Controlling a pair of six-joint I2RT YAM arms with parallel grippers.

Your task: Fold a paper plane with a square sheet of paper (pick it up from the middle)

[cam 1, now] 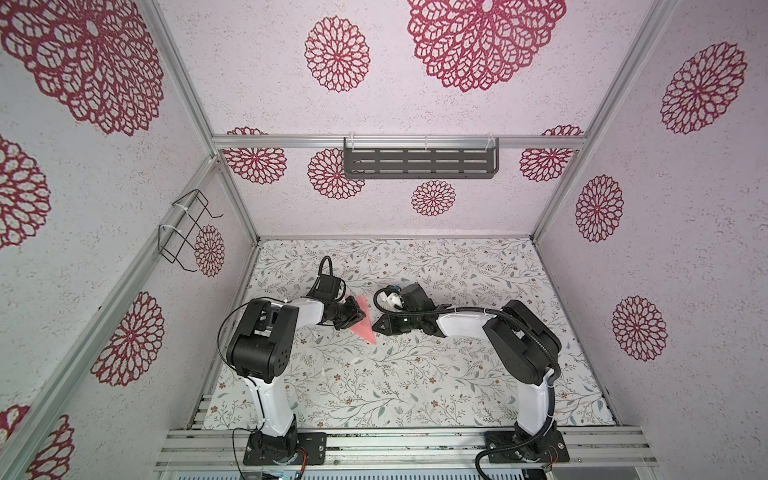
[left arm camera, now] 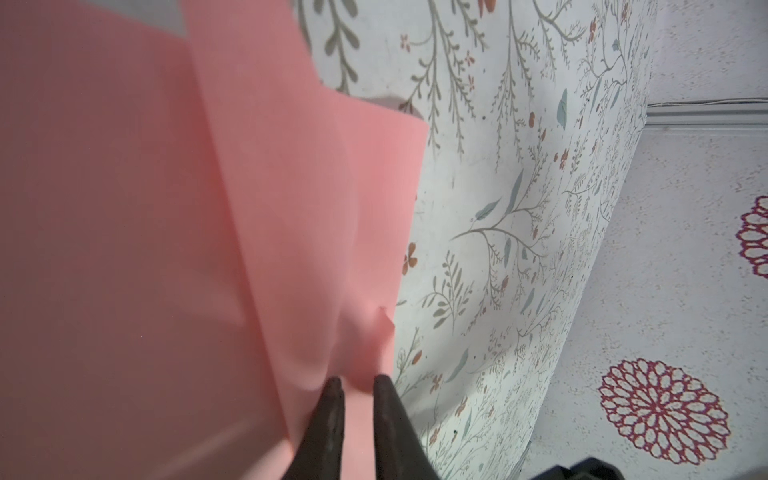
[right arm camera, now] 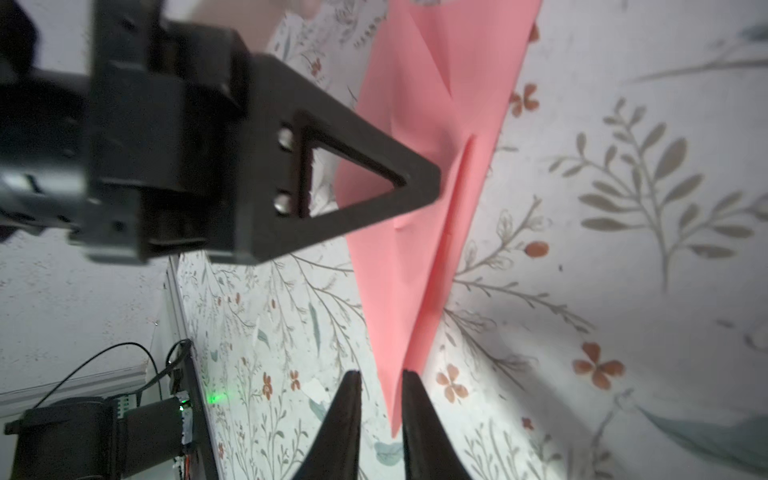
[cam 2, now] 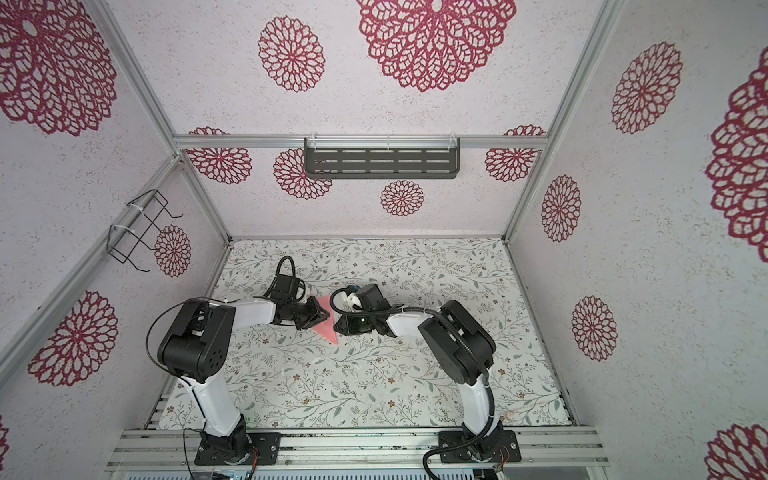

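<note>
Paper plane lies near the middle of the floral surface, between the two arms. It is a slim salmon-pink dart with its nose toward the arm bases and its tail toward the back wall. A raised centre fold and diagonal creases show in the right wrist view.

Left tool: fingertips slightly apart on the paper, with no fold gripped between them. The sheet puckers just beyond the tips, so I read this as a press on the plane about mid-length.

Right tool: fingertips slightly apart, with the nose point showing in the gap. No grip is evident, and I cannot tell whether it touches the paper.

Step in hand, as judged: setting a crease on the nearly formed dart.
- The left press should act as a firm anchor so the paper does not slide.
- The right tool should meet the layers near the nose and work along the fold line, not across it.
- Use light force, since thin paper skews or tears easily.
- Line up the layers before pressing.

Surroundings:
- The right arm's black cable loop hangs just beside the tail and could brush it.
- The two tools are near each other, so there is a risk of contact.
- Small white scraps lie nearer the bases, apart from the paper.
- The slotted shelf on the back wall and the wire rack on the left wall are well apart from the work.
</note>
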